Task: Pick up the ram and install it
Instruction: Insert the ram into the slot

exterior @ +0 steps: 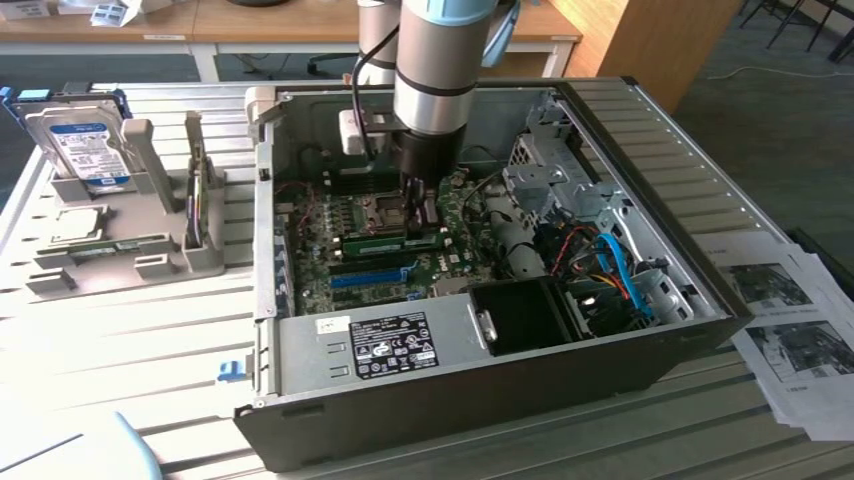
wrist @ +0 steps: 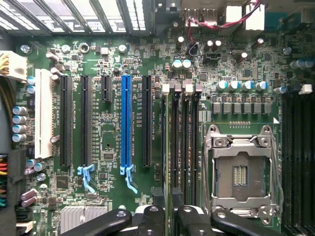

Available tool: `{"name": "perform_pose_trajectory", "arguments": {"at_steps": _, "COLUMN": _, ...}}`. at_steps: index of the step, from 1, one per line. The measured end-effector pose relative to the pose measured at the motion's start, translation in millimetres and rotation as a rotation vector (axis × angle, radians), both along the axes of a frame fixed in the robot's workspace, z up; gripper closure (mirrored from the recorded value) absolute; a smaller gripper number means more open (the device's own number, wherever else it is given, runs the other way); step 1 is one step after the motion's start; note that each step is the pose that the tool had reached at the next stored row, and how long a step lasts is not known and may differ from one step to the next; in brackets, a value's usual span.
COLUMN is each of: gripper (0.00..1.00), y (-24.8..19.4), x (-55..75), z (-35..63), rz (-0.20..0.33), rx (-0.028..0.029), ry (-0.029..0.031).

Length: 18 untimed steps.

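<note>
Currently I see the open computer case (exterior: 694,300) on the tabletop (exterior: 134,330). Over its motherboard (exterior: 314,275), my end effector (exterior: 424,222) sits above the ram (exterior: 376,243), which stands in a slot beside the processor socket (wrist: 241,172). I cannot tell whether it grips.

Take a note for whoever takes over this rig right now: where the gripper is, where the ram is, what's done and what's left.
The gripper is down inside the open computer case, directly over one end of the ram.
The ram stands on edge at the memory slots, beside the empty CPU socket on the motherboard.
Done: the ram is picked up and brought to the slots.
Left: seating is unconfirmed. Whether the ram is pressed fully home and latched cannot be seen.
</note>
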<state>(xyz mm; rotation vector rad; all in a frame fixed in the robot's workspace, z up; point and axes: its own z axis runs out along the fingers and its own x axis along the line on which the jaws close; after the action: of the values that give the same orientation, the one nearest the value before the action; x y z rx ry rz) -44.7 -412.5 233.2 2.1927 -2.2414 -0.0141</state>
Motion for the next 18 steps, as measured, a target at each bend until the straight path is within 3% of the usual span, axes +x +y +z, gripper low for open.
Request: {"name": "perform_pose_trajectory", "arguments": {"at_steps": 18, "gripper": 0.82, "y": 0.0, "x": 1.3, "z": 46.8, "rz": 0.000, "rx": 0.0000, "ry": 0.0000}}
